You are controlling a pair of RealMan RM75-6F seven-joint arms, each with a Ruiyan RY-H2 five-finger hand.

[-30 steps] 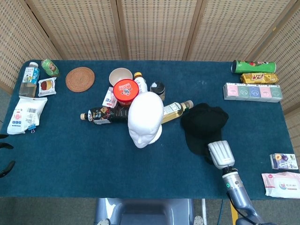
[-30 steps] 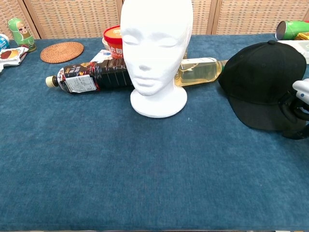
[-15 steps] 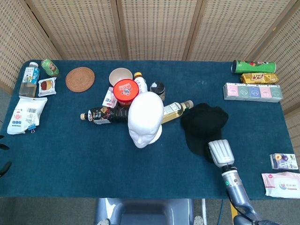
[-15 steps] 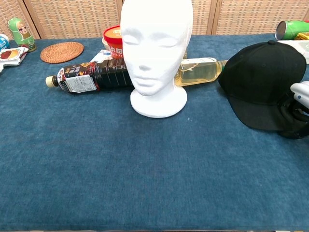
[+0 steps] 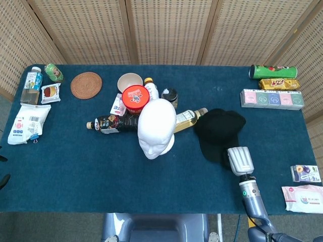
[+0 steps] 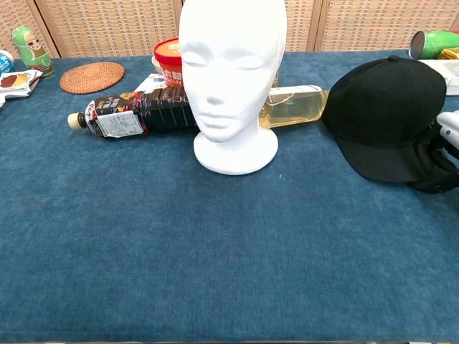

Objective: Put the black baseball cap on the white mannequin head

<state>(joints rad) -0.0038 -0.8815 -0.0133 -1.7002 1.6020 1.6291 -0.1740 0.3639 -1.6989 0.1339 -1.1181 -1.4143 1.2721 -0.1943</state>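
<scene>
The black baseball cap (image 5: 219, 132) lies on the blue table right of the white mannequin head (image 5: 156, 127), which stands upright facing me. My right hand (image 5: 240, 160) sits at the cap's near right edge, its dark fingers (image 6: 439, 163) curled onto the brim (image 6: 387, 165). In the chest view the cap (image 6: 387, 107) tilts up a little, with its crown toward the clear bottle (image 6: 294, 104). Only two dark fingertips of my left hand (image 5: 2, 177) show at the left edge of the head view, apart and holding nothing.
A dark bottle (image 5: 108, 123), the clear bottle (image 5: 185, 119), a red-lidded cup (image 5: 135, 98) and a bowl (image 5: 129, 81) crowd behind the mannequin head. Snack packs (image 5: 272, 98) and a green can (image 5: 272, 71) lie far right, wipes (image 5: 303, 196) near right, packets (image 5: 25, 123) far left.
My right hand has moved slightly right and away from me at the brim. The cap has shifted and tilted with it, its crown now nearer the clear bottle. My left hand has slid further out of view.
</scene>
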